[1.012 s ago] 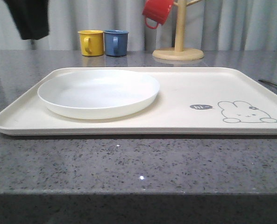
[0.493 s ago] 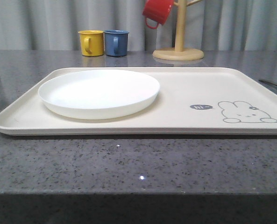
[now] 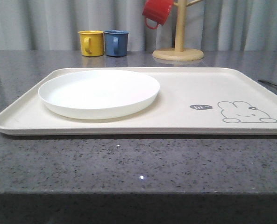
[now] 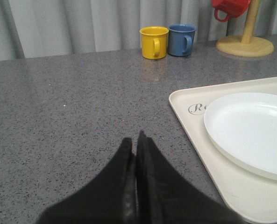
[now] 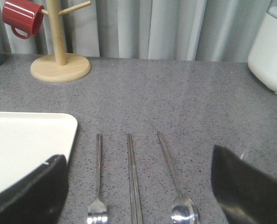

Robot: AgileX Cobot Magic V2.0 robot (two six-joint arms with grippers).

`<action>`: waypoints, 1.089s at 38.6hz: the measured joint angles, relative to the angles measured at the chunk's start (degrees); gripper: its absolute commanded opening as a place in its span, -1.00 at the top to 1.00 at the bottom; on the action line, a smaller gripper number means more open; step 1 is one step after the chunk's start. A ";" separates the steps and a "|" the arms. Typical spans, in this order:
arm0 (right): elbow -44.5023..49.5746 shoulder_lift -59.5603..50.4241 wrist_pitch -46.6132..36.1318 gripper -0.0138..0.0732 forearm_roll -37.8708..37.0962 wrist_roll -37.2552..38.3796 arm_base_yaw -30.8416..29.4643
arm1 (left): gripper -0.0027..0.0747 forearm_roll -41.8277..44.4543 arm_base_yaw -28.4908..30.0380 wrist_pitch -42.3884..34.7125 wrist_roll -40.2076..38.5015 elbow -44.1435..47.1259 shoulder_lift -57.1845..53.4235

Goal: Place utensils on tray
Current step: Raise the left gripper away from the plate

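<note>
A cream tray point(image 3: 175, 93) with a rabbit drawing sits on a grey speckled bench point(image 3: 129, 158). A round white plate point(image 3: 99, 92) already rests on the tray's left half, so that part of the task looks done. The tray's right half is bare.

Three utensils are still left to move. A fork point(image 5: 98, 182), a pair of chopsticks point(image 5: 132, 177) and a spoon point(image 5: 175, 182) lie side by side on the bench, just off the tray's right edge.

The right gripper point(image 5: 138, 196) has its jaws spread wide, holding nothing, and all three utensils lie between them, the chopsticks nearest the middle. The left gripper point(image 4: 134, 144) hangs over bare bench beside the tray's left edge, jaws pressed together and empty.
</note>
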 measured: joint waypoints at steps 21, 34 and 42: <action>0.00 0.00 0.00 -0.80 0.00 0.00 0.00 | 0.98 0.00 0.00 -3.22 0.00 1.24 -4.52; -6.73 10.82 5.74 -0.79 0.00 0.00 0.00 | 0.98 0.00 0.00 -3.22 0.00 1.24 -4.52; -15.95 25.59 12.56 -0.72 0.00 0.00 0.00 | 0.98 0.00 0.00 -3.22 0.00 1.24 -4.52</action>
